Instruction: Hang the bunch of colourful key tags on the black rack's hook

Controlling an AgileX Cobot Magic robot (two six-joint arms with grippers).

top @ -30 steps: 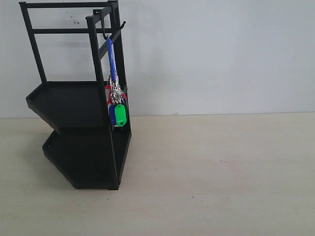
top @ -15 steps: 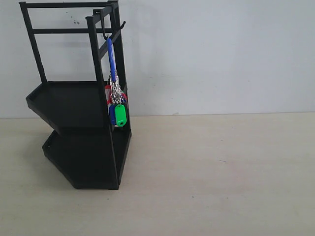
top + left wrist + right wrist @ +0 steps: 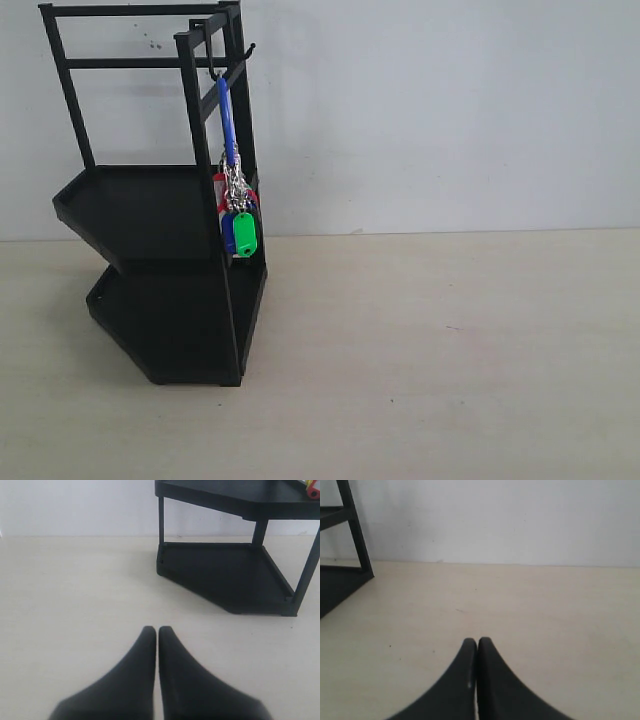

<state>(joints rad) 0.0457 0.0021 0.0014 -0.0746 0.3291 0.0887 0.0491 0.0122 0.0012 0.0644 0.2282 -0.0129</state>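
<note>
Black left gripper (image 3: 157, 630) and right gripper (image 3: 477, 641), both clenched on nothing, low over the pale counter (image 3: 60, 590). Beyond, the colourful plastic key tag bunch (image 3: 240, 228) hangs on the tall black metal rack (image 3: 150, 215)'s thin hook (image 3: 213, 70): likely light and floppy; grasp its blue strap (image 3: 227, 120).

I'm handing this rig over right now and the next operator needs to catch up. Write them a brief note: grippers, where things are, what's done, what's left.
Left gripper: shut, holding nothing, low over the table, short of the black rack.
Right gripper: shut, holding nothing, over the table.
Key tag bunch: hangs by its blue strap from the hook at the rack's top, with the tags beside the front post.
Done: bunch is hung.
Left: nothing apparent.
</note>
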